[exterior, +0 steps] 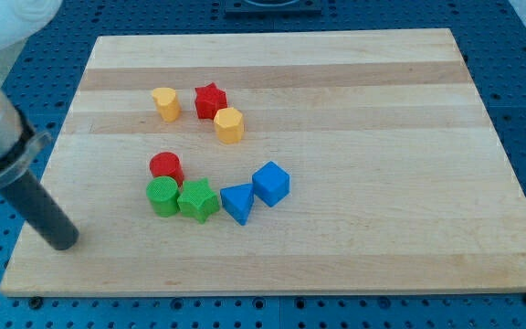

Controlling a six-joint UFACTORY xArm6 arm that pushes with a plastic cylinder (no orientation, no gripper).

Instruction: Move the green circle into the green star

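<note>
The green circle (163, 196) sits on the wooden board (363, 110), touching the green star (198, 200) on its right. A red circle (166, 167) sits just above the green circle, touching it. My tip (62, 240) is at the board's left edge, low in the view, well to the left of the green circle and a little below it. The rod slants up to the view's left.
A blue triangle (238, 201) and a blue cube (270, 184) lie right of the green star. A yellow block (165, 103), a red star (210, 100) and a yellow hexagon (229, 124) sit higher up the board.
</note>
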